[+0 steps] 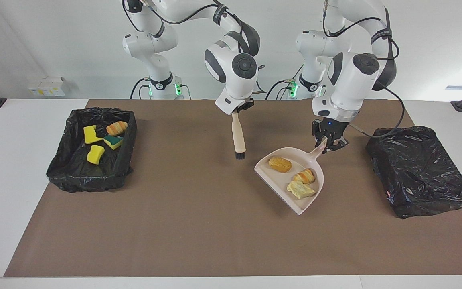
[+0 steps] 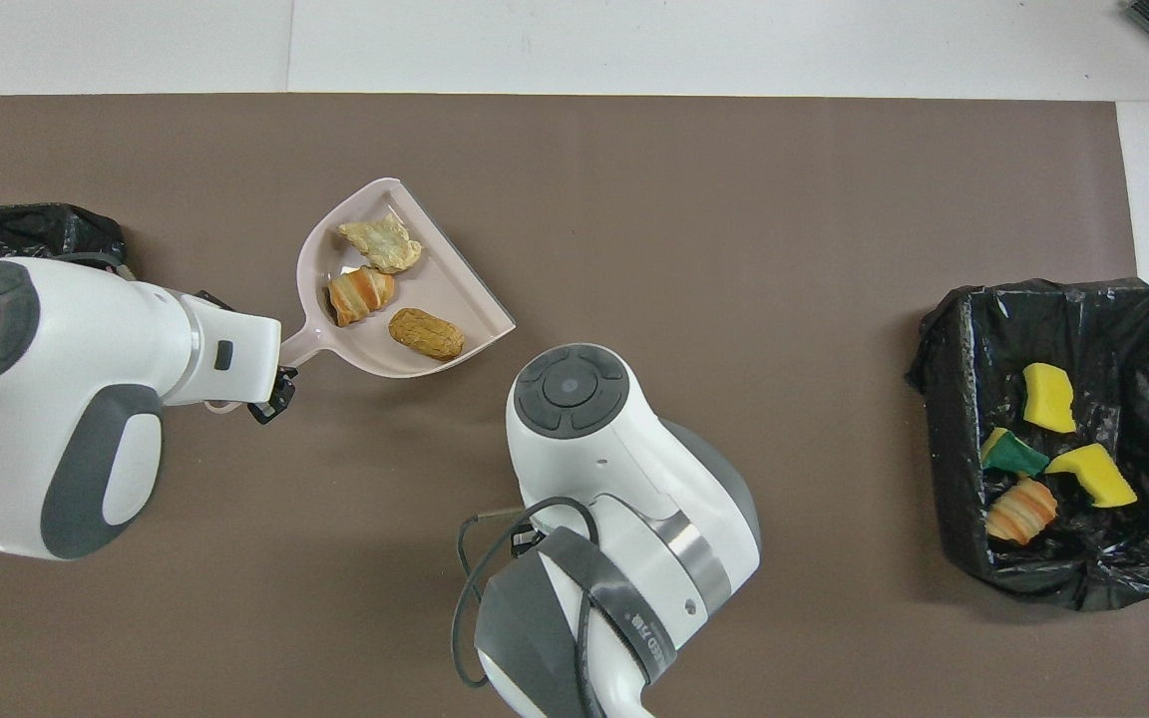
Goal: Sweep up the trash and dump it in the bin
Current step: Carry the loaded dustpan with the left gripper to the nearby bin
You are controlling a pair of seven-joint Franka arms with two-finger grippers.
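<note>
Trash in dustpan: three small lumpy foam chunks, a tan-brown oval, an orange-striped one and a pale yellowish ragged one; they lie in a row along the pan, the last two touching, the oval apart.
Trash in bin: four more chunks in the bin toward the right arm's end of the counter: two bright yellow, one yellow with a green face, one orange-striped.
Dustpan: smooth pale beige plastic, flat scoop with a low raised rim and a straight open lip; lifted above the brown mat, tilted, over the middle of the counter, toward the left arm's end.
Left tool: clamped on the dustpan's short handle, the pan hanging out below it.
Brush: beige handle, short black bristles at the lower end; hangs almost upright in the air over the mat.
Right tool: closed around the top of the brush handle.
Second bin: shallow box wrapped in crinkled glossy black plastic, at the left arm's end of the counter, just beside the raised dustpan's handle end; nothing of its inside shows.
Mat: matte brown sheet covering most of the white counter.
</note>
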